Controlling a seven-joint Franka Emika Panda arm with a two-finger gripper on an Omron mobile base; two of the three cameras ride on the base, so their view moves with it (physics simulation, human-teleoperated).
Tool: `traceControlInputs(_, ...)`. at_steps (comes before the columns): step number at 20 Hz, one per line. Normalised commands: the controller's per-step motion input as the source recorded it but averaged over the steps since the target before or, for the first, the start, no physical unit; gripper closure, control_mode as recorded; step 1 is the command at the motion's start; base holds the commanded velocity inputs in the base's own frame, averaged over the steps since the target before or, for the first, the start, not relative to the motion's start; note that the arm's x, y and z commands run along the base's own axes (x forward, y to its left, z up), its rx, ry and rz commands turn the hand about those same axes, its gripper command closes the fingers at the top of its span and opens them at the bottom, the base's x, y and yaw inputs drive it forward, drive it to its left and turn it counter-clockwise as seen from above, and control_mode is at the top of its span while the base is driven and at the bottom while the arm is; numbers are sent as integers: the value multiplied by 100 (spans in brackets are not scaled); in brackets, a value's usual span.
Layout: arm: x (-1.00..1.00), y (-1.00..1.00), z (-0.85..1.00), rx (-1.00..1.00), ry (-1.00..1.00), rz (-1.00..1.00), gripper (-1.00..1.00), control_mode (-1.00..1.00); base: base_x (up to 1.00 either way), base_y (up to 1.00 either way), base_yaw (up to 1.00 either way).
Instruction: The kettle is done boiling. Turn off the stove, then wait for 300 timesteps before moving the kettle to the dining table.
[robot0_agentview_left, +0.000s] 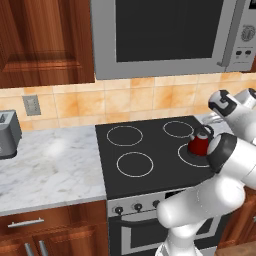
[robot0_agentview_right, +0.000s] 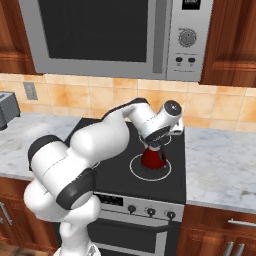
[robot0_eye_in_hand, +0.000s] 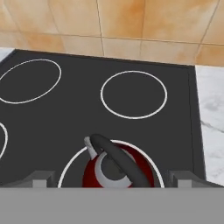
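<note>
The kettle (robot0_eye_in_hand: 114, 168) sat on the stove's (robot0_eye_in_hand: 65, 113) front right ring, spout toward the back left ring. Rigid and probably heavy with water, its round body looked slippery; the dark arched handle (robot0_eye_in_hand: 120, 159) seemed the place to grip. Above it the gripper (robot0_eye_in_hand: 111, 178) hung, jaws wide, holding nothing.

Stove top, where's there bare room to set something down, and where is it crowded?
On the stove, three rings lie bare: both left ones and the back right. The marble counter between the stove and toaster is bare too. The front right ring is crowded: the kettle sits there, the open gripper just above it.
</note>
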Motion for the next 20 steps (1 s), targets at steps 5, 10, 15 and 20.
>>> traceControlInputs(5, 7, 5, -11, -8, 5, 7, -100, -100, 0, 0, 0)
traceControlInputs(10, 0, 3, -13, -8, 2, 8, -100, -100, 0, 0, 0)
traceControlInputs(15, 3, 4, -8, -8, 1, 8, -100, -100, 0, 0, 0)
traceControlInputs(20, 18, 11, -1, -8, 4, 7, -100, -100, 0, 0, 0)
